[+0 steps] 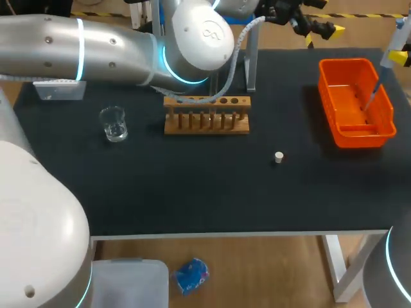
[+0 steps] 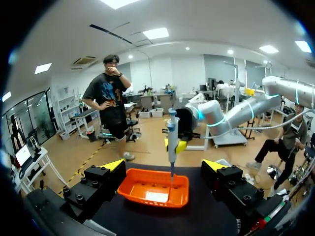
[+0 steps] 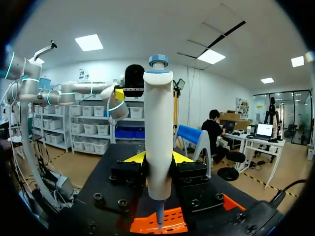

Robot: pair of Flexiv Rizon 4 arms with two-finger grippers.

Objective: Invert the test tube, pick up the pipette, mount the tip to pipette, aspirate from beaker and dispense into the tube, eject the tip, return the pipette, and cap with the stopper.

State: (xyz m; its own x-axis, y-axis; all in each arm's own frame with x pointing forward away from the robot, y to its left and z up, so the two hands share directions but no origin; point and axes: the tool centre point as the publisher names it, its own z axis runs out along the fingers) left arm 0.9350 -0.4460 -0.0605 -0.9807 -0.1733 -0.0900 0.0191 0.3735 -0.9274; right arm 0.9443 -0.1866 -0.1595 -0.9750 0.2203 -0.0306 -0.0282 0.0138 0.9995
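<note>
Black counter [image 1: 192, 192] carried an orange bin [image 1: 357, 63] toward 2 o'clock. Above it the right gripper [image 3: 158, 158] clasped the pipette [image 3: 159, 142] upright, thin end pointing down at the bin. Near 1 o'clock the left gripper [image 2: 164, 165] hung released, with the pipette straight ahead of it.

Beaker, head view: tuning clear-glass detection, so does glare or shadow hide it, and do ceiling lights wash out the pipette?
Head view: beaker shows small glints on the dark table, no heavy shadow. Left wrist view: ceiling lights sit above the pipette, which stands out. Right wrist view: pipette in the right pincer is evenly lit.
</note>
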